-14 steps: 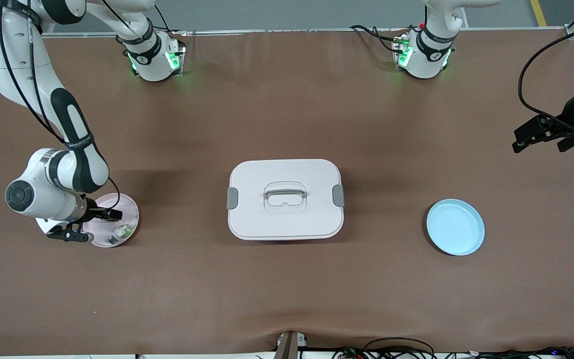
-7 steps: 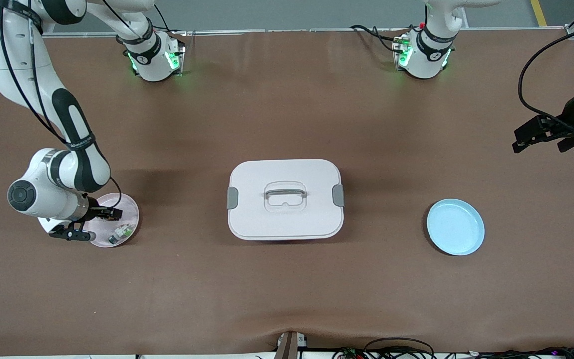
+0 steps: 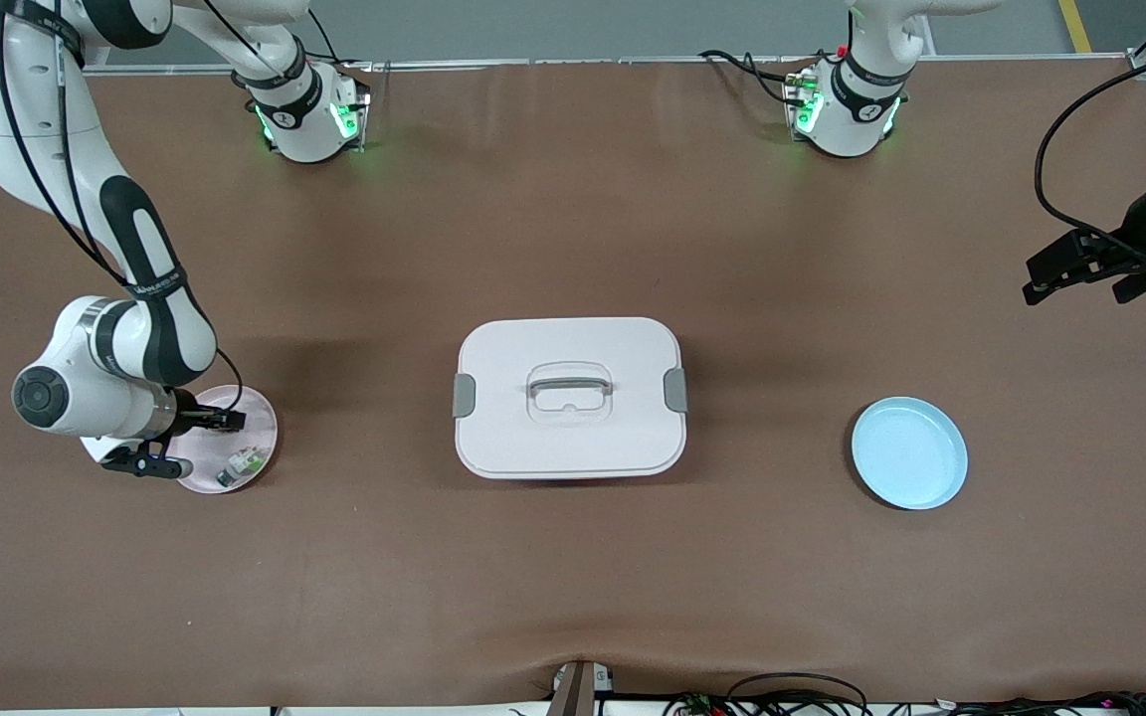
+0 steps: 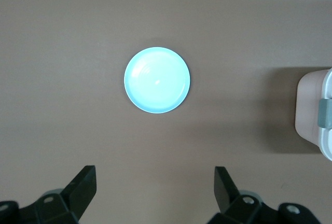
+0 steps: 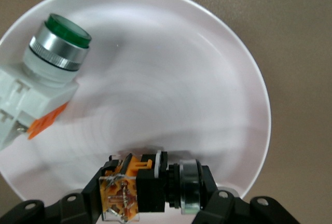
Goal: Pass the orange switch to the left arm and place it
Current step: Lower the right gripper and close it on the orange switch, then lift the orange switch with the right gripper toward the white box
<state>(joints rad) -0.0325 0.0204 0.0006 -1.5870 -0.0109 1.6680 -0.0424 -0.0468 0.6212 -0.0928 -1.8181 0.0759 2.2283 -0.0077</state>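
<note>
**Right gripper clamped on the orange switch over the pink plate**

The right gripper (image 3: 225,422) is down low at the right arm's end of the table, just over the pink plate (image 3: 260,418), and its fingers are closed on the orange switch (image 5: 150,190). The right wrist view shows it well: black body with orange parts and a silver ring, lying sideways between the fingers (image 5: 220,206), right above the plate's rim. On the same plate sits a second part, the green-capped switch (image 5: 44,73), white body, silver collar, lying on its side, apart from the held one. In the front view it shows as a small pale piece (image 3: 247,460) on the plate, nearer the front camera than the gripper.

Moving along, the box (image 3: 569,396) sits mid-table, lid on, grey latches at both ends, well apart from both plates.

On toward the left arm's end, the blue plate (image 3: 909,452) lies on the brown table (image 3: 573,577).

Last, the left gripper (image 3: 1065,267) waits high over the table's edge at its own end, fingers (image 4: 83,185) spread wide apart, holding nothing, with the blue plate below it in the left wrist view.
</note>
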